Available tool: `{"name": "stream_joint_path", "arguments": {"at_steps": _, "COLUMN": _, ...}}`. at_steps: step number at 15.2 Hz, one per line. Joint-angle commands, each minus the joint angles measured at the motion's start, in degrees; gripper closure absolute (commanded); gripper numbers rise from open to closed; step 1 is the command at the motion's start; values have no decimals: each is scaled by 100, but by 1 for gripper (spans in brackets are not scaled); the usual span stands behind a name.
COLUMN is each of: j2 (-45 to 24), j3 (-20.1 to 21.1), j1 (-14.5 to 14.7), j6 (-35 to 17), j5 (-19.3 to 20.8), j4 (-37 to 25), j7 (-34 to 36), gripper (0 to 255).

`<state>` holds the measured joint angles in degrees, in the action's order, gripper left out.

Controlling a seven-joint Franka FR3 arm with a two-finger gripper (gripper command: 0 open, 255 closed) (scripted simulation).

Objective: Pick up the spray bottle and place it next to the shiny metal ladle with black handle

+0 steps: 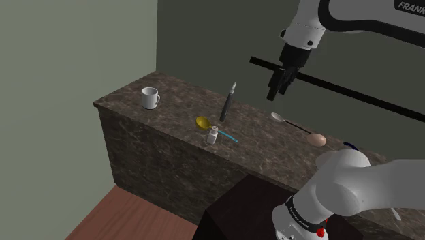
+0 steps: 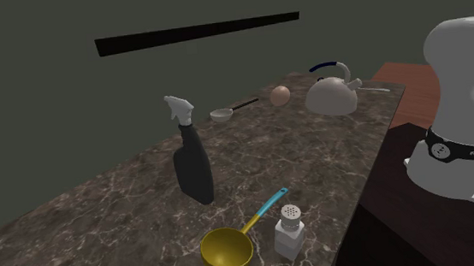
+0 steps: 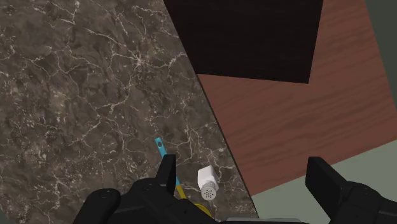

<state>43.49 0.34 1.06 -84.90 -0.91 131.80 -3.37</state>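
Note:
The spray bottle [image 1: 227, 103] [image 2: 192, 161] has a dark body and a pale grey trigger head, and it stands upright mid-counter. The shiny ladle [image 1: 278, 117] [image 2: 221, 114] with its thin black handle lies beyond it, toward the shoulder view's right. My gripper [image 1: 276, 88] [image 3: 245, 184] hangs high above the counter, over its front edge near the white shaker. It is open with nothing between its fingers. In the wrist view it looks down on the counter's front edge.
On the dark marbled counter [image 2: 104, 214] are a yellow scoop [image 1: 203, 123] [image 2: 226, 250] with a blue handle, a white shaker [image 1: 212, 136] [image 2: 289, 230] [image 3: 207, 182], a white mug [image 1: 150, 98], an egg [image 1: 317, 139] [image 2: 281, 95] and a kettle [image 2: 331, 94]. The dark stand [image 1: 238, 211] sits before the counter.

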Motion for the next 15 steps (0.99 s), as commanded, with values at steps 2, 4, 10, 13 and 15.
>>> {"name": "stream_joint_path", "arguments": {"at_steps": 2, "j2": -264, "j3": -7, "j1": -51, "j6": -82, "j5": -37, "j4": -114, "j7": 114, "gripper": 0}}
{"name": "stream_joint_path", "arguments": {"at_steps": 4, "j2": -789, "j3": -29, "j1": -150, "j6": -225, "j5": -110, "j4": -361, "j7": 336, "gripper": 0}}
{"name": "stream_joint_path", "arguments": {"at_steps": 10, "j2": -2324, "j3": -162, "j1": -404, "j6": -500, "j5": -334, "j4": -1229, "j7": 951, "gripper": 0}}
{"name": "stream_joint_path", "arguments": {"at_steps": 13, "j2": -3068, "j3": -263, "j1": -517, "j6": -556, "j5": -463, "j4": -1725, "j7": 1226, "gripper": 0}}
{"name": "stream_joint_path", "arguments": {"at_steps": 15, "j2": -3556, "j3": -341, "j1": -591, "j6": -565, "j5": -560, "j4": -2076, "j7": 1397, "gripper": 0}}
